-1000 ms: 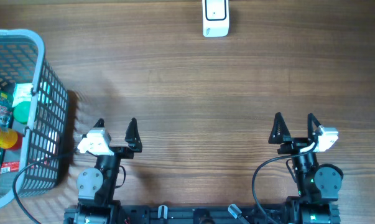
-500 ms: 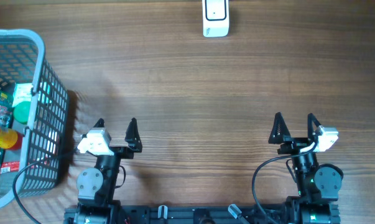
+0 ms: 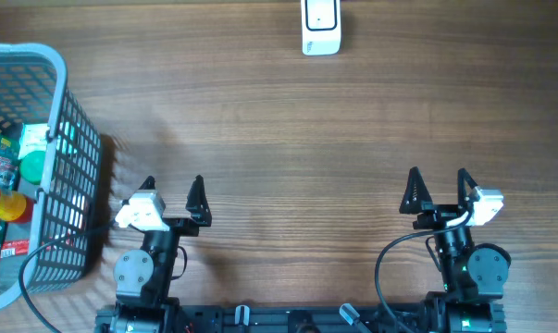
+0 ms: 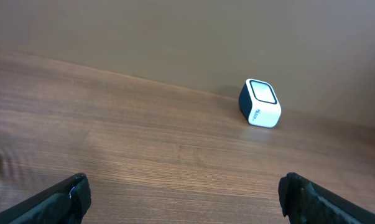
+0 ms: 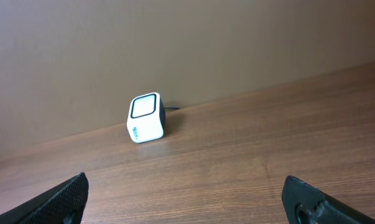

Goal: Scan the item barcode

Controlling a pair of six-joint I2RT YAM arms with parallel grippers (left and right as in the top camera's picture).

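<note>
Two arms wait at the bottom of the overhead frame: left gripper (image 3: pixel 172 182) and right gripper (image 3: pixel 438 176), both wide open and empty. Items (image 3: pixel 6 190) lie crowded in a basket (image 3: pixel 68 157) at far left; the scanner (image 3: pixel 321 26) stands top centre. Reaching in, the fingers might snag the mesh or lift two items. Only the overhead view shows the basket; the wrist views show the scanner side-on.
</note>
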